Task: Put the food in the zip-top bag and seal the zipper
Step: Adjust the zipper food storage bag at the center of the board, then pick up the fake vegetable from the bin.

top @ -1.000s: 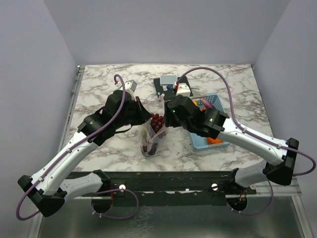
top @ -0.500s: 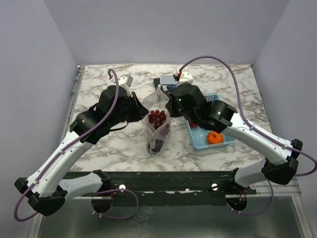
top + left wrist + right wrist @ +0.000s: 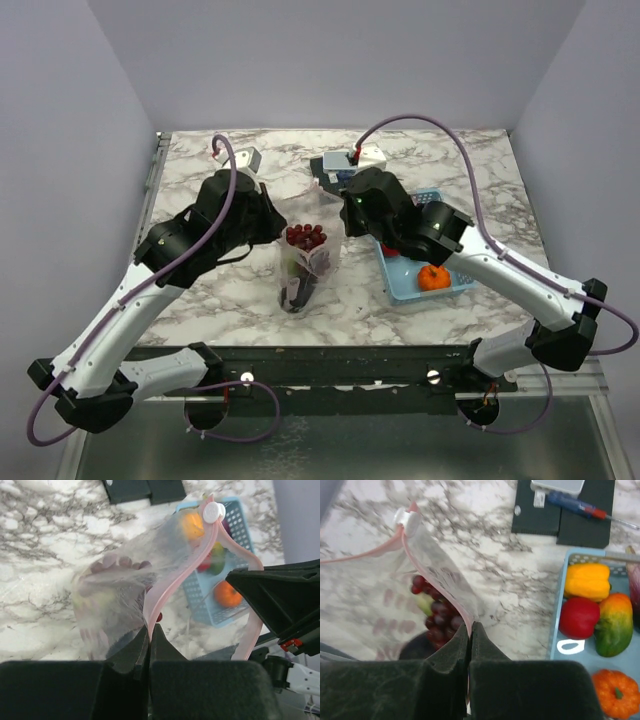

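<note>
Your top view looks down from above and behind the arm bases and takes in the whole bench (image 3: pixel 230 290), near edge lowest. Each wrist view sits close behind its own fingers, at the left pincer (image 3: pixel 150 630) and the right pincer (image 3: pixel 470 626), and looks steeply down with the far edge uppermost. Both share the zipper (image 3: pixel 172 580) and the basket (image 3: pixel 559 610) by the right edge, as does your top view.

The left arm (image 3: pixel 120 320) rises from its base at the near edge of the counter (image 3: pixel 240 290) and reaches toward the centre, with the wrist angled inward. The left hand (image 3: pixel 150 628) has its fingers pressed together, pinching the zipper (image 3: pixel 149 607). The right arm (image 3: pixel 520 280) mirrors this pose from the right side. The right hand (image 3: pixel 470 625) is likewise clamped on the same strip. Both hands are held above the counter, facing each other.
</note>
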Robot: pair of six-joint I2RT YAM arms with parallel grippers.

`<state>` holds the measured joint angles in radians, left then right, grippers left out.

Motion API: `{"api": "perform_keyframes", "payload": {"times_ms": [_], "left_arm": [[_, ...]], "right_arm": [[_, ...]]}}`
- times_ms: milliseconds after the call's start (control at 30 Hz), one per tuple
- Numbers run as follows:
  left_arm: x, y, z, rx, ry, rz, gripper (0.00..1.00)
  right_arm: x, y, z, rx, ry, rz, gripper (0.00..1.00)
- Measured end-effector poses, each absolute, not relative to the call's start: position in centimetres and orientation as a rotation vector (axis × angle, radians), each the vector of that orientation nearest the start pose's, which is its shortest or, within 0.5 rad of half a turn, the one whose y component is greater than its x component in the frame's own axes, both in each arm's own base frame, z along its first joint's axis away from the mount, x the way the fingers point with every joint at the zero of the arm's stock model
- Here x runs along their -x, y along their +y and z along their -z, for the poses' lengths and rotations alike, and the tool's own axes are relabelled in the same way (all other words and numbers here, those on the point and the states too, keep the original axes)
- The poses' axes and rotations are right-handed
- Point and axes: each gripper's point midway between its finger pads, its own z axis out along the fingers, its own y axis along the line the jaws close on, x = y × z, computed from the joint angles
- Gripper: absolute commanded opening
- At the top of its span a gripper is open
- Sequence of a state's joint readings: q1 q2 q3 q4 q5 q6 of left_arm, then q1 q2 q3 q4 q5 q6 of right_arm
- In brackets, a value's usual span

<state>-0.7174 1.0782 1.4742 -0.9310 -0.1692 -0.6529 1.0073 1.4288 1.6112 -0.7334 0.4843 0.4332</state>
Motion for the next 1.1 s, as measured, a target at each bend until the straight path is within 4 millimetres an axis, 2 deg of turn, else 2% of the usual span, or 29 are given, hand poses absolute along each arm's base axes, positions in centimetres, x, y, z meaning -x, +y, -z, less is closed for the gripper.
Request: {"api": "perform_keyframes", "payload": {"times_ms": [100,167,267,300,367,500,633,767,867,900,1000,1100], "left_arm": [[-22.6,-19.2,-30.5,0.031,2.22,0.606,0.0],[-22.4,-19.4,-27.0,0.028,2.288,0.582,0.0],[-21.7,-19.3,-22.9,0.017,2.395,0.535,0.0],[-21.5,-19.3,-22.6,0.015,2.406,0.531,0.0],[-21.6,-19.4,-23.0,0.015,2.398,0.54,0.0],[-22.1,-19.8,-25.7,0.019,2.336,0.586,0.0],[-22.3,-20.0,-27.8,0.023,2.288,0.62,0.0],[-22.4,-20.1,-28.2,0.022,2.281,0.624,0.0],[-22.3,-20.0,-28.1,0.02,2.282,0.622,0.0],[-22.3,-20.0,-28.1,0.02,2.282,0.621,0.0],[-22.3,-20.0,-28.1,0.02,2.284,0.619,0.0],[-22.3,-20.0,-28.1,0.02,2.284,0.62,0.0]], "right_arm": [[-26.8,29.4,-27.8,0.341,2.135,-0.316,0.01],[-26.8,29.3,-25.4,0.36,2.187,-0.282,0.01],[-26.6,29.5,-23.8,0.378,2.226,-0.273,0.01],[-26.7,29.5,-23.7,0.378,2.227,-0.274,0.01],[-26.7,29.5,-24.2,0.371,2.216,-0.285,0.01],[-26.8,29.6,-24.9,0.364,2.201,-0.304,0.08],[-26.6,30.3,-25.8,0.363,2.187,-0.357,0.33],[-26.3,30.6,-27.3,0.354,2.164,-0.415,0.42],[-26.1,30.3,-29.2,0.336,2.127,-0.452,0.57],[-26.0,30.2,-30.0,0.327,2.11,-0.465,0.6],[-25.7,29.3,-32.4,0.299,2.061,-0.496,0.61],[-25.6,27.7,-34.3,0.253,2.018,-0.493,0.61]]}}
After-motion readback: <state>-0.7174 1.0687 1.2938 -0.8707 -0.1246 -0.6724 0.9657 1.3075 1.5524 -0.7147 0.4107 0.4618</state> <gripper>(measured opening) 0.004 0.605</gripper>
